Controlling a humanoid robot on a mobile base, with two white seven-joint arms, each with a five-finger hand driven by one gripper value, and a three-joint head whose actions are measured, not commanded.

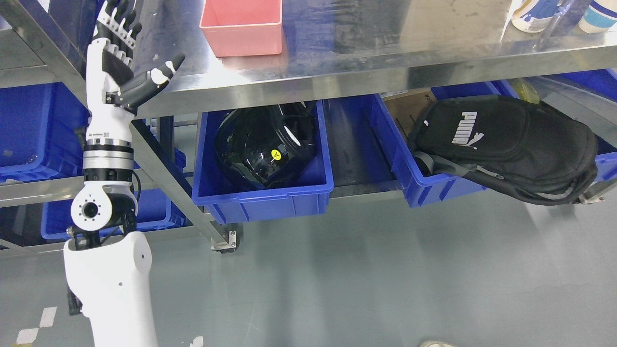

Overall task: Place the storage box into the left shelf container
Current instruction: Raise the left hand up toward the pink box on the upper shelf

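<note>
A pink storage box (242, 26) stands on the steel table top (366, 53), near its front edge at the upper middle. My left hand (126, 53) is raised at the upper left, fingers spread, thumb pointing right, holding nothing. It is left of the pink box and apart from it. A blue container (26, 130) sits on the shelf at the far left, behind my forearm. My right arm does not show.
Under the table a blue bin (262, 193) holds a black helmet (265, 144). Another blue bin (429, 185) to the right carries a black backpack (506, 144). A lower blue bin (154, 214) sits at left. Cups (535, 14) stand at the table's top right. Grey floor lies below.
</note>
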